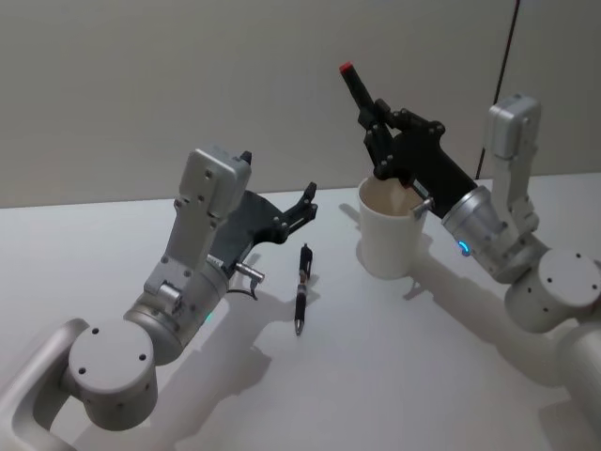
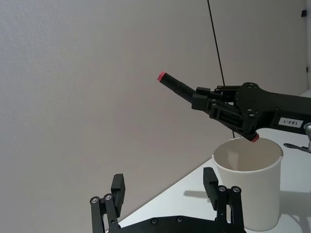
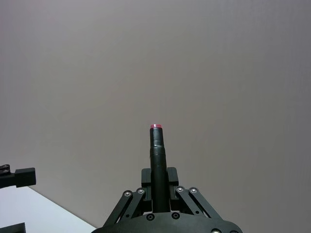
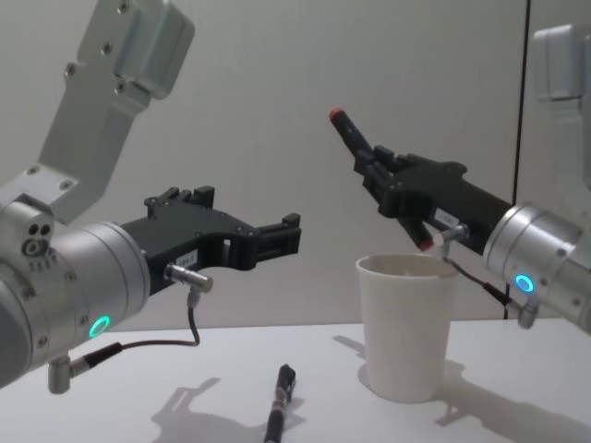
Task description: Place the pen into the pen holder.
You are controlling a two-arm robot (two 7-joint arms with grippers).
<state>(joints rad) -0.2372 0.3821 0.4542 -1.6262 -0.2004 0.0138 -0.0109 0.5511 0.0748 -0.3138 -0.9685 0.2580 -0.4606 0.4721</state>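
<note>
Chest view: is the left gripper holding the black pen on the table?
No, the black pen lies free on the table, below the left gripper, jaws open.

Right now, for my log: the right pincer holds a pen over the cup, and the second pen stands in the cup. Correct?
No. The right pincer holds a pen over the cup, but the second pen lies on the table beside it; the head view shows this.
</note>
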